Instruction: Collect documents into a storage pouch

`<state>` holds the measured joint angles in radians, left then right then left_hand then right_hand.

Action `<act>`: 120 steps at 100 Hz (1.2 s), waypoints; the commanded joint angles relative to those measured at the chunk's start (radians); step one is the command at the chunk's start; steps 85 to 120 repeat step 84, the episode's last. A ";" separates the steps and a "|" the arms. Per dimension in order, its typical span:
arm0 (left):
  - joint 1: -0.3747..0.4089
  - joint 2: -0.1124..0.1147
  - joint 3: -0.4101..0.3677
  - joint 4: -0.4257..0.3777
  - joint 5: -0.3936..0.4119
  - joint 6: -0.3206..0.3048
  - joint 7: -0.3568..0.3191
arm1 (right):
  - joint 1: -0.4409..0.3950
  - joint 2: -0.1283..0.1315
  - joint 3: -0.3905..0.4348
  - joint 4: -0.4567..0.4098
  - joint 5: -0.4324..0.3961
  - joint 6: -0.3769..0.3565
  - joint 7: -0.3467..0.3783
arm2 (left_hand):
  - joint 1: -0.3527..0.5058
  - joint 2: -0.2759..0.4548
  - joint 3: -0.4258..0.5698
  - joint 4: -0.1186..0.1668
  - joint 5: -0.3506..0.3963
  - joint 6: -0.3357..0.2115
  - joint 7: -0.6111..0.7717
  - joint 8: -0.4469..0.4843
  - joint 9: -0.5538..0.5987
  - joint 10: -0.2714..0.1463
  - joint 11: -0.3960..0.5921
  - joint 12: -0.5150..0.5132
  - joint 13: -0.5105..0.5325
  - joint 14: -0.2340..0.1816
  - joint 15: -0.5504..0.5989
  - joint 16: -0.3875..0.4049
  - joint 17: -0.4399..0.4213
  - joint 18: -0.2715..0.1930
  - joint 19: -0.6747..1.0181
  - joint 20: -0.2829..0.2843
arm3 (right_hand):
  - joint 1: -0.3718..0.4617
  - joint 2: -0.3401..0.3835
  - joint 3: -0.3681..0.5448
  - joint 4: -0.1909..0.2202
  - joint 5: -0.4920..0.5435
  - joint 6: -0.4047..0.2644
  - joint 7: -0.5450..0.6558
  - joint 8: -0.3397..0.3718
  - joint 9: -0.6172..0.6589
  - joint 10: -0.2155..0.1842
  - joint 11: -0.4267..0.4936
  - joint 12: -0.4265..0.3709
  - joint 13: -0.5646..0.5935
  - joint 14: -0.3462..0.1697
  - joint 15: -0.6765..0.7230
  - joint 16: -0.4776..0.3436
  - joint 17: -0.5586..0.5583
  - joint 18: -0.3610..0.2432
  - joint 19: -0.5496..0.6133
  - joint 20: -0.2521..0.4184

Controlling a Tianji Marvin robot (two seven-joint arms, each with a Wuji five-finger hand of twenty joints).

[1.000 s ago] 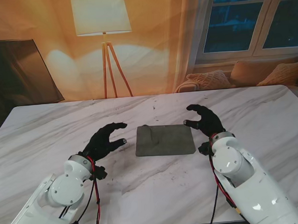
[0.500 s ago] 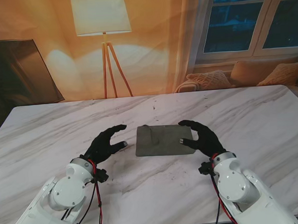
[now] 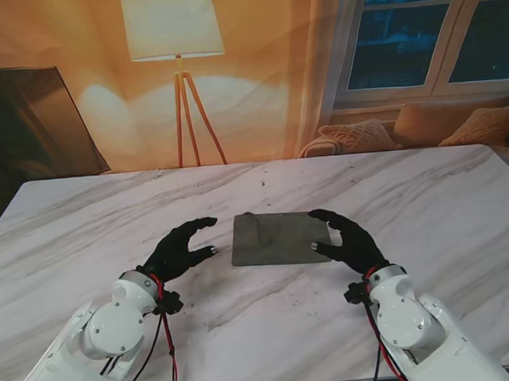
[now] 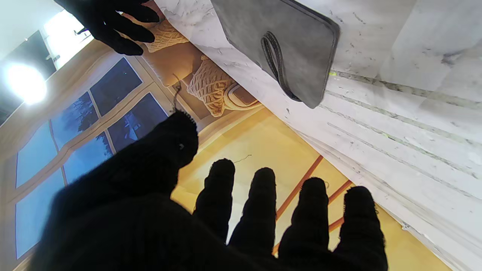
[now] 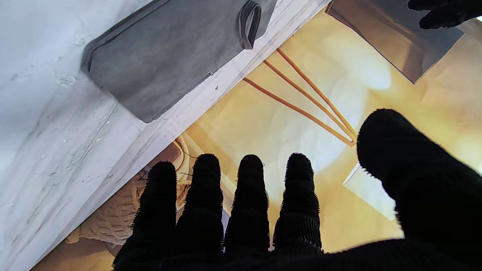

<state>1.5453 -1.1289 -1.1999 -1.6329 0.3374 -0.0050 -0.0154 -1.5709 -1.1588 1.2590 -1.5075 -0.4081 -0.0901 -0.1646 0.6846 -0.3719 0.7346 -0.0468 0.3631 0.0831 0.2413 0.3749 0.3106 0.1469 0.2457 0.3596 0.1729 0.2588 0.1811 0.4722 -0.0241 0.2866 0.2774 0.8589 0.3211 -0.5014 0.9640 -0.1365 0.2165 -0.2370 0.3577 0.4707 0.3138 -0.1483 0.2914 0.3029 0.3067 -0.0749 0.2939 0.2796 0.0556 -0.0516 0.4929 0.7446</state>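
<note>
A grey pouch (image 3: 282, 238) lies flat on the tabletop (image 3: 426, 199) between both hands. The left hand (image 3: 181, 248), fingers spread and empty, hovers just beside its left edge with bare marble between. The right hand (image 3: 347, 238), also spread, reaches over the right edge; it is not touching the pouch.

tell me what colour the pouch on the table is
Grey pouch, felt-like; clearest in the left wrist view.

white arms (image 3: 117, 330), black-gloved hands (image 3: 182, 248), red cables (image 3: 167, 349)

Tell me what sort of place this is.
Likely a living room, possibly a staged one: a tripod floor lamp, a sofa with cushions under a window, and a marble-look table.
</note>
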 commanded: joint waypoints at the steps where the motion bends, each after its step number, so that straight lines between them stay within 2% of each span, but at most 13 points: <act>1: -0.002 -0.004 0.004 0.013 -0.007 -0.008 -0.003 | -0.003 0.001 -0.001 0.001 -0.001 0.004 0.011 | -0.027 0.022 0.000 0.014 -0.035 -0.010 -0.023 -0.008 -0.042 -0.017 -0.022 -0.020 0.007 -0.029 -0.009 -0.007 0.003 -0.006 -0.018 0.022 | -0.038 0.014 -0.024 0.041 -0.043 0.000 -0.012 -0.001 -0.030 -0.023 0.000 -0.012 -0.003 -0.026 -0.019 -0.004 -0.009 -0.044 -0.009 -0.008; 50: 0.009 -0.006 -0.008 0.017 0.002 -0.028 0.016 | 0.003 -0.002 -0.013 0.011 0.012 -0.006 0.006 | -0.023 0.018 0.006 0.014 -0.037 -0.002 -0.024 -0.006 -0.037 -0.013 -0.014 -0.021 0.005 -0.034 -0.007 -0.014 0.004 -0.006 -0.024 0.031 | -0.038 0.016 -0.025 0.043 -0.046 0.031 -0.006 0.011 -0.036 -0.026 0.014 -0.015 -0.007 -0.033 -0.014 -0.004 -0.009 -0.048 -0.008 -0.009; 120: 0.010 -0.008 -0.005 0.018 0.000 -0.023 0.023 | 0.002 -0.004 -0.021 0.009 0.033 -0.009 0.009 | -0.023 0.014 0.012 0.013 -0.023 0.016 0.007 0.013 -0.027 -0.012 -0.004 -0.014 0.009 -0.027 0.000 -0.011 0.009 -0.005 -0.020 0.041 | -0.047 0.029 -0.038 0.043 -0.050 0.039 -0.003 0.013 -0.041 -0.028 0.015 -0.017 -0.009 -0.035 -0.013 -0.003 -0.011 -0.050 -0.007 -0.009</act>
